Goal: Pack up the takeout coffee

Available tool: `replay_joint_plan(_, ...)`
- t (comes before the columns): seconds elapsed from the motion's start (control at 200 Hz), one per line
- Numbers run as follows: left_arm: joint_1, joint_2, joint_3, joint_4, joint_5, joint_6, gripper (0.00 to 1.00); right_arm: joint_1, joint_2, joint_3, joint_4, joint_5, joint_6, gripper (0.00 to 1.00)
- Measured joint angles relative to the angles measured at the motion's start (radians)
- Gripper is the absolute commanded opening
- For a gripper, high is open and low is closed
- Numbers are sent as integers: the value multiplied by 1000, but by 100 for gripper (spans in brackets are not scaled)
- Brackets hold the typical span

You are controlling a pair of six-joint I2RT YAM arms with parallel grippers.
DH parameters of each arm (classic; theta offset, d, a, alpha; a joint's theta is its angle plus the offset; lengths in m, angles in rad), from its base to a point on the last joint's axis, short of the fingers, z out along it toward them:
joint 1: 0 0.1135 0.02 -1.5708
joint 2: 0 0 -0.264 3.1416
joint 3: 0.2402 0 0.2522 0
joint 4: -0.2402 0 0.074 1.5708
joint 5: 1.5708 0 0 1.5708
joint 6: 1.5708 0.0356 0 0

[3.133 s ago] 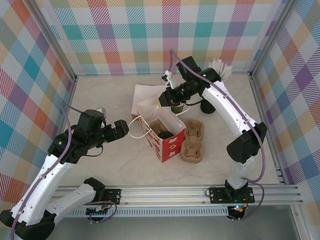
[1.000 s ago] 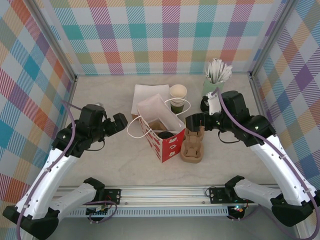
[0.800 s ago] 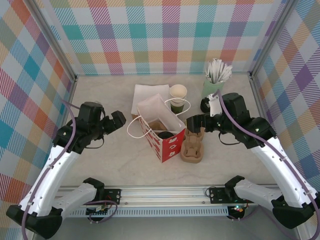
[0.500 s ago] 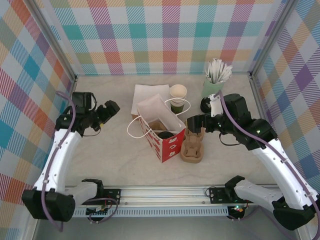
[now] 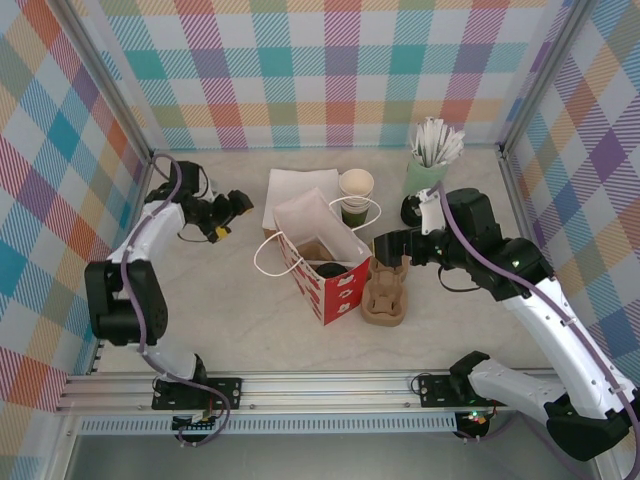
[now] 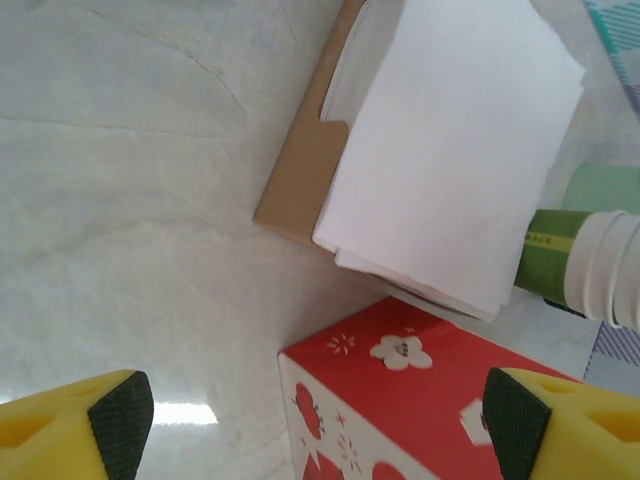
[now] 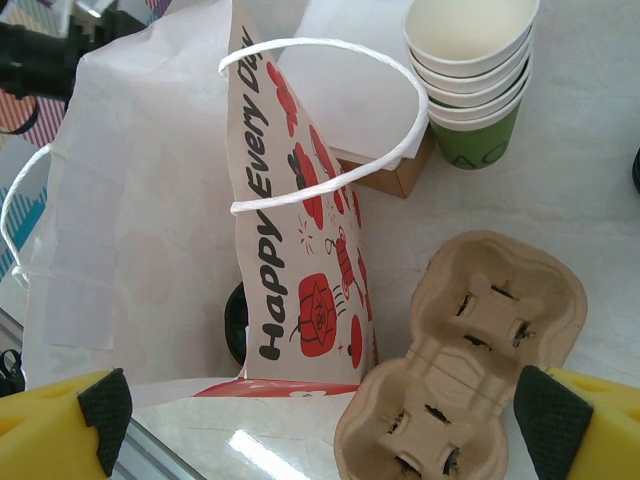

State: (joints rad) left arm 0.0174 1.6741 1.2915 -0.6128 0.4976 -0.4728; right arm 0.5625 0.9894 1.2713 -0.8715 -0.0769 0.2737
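The takeout coffee is hidden from me. A red and white paper bag stands open mid-table, with a dark round thing low inside it, mostly covered. My right gripper hangs open just right of the bag, above a pulp cup carrier, with nothing between its fingers. My left gripper is open and empty, well left of the bag and pointing toward it.
A nested stack of green-banded cups stands behind the bag. White napkins lie in a brown holder. A pale green tumbler of white sticks and a black object sit back right.
My left arm has swung back and down toward the table, its jaws narrowing a little. The right arm has moved to the right and its jaws have opened.
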Motion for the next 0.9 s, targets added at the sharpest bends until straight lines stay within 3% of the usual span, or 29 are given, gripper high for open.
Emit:
replay_joint_plan(0.41,-19,311,211,28,95,57,71,0,13,0,0,14,0,100)
replay_joint_plan(0.9,-81,397,286,-3,152,87,54,0,18,-18,0,17,0,100)
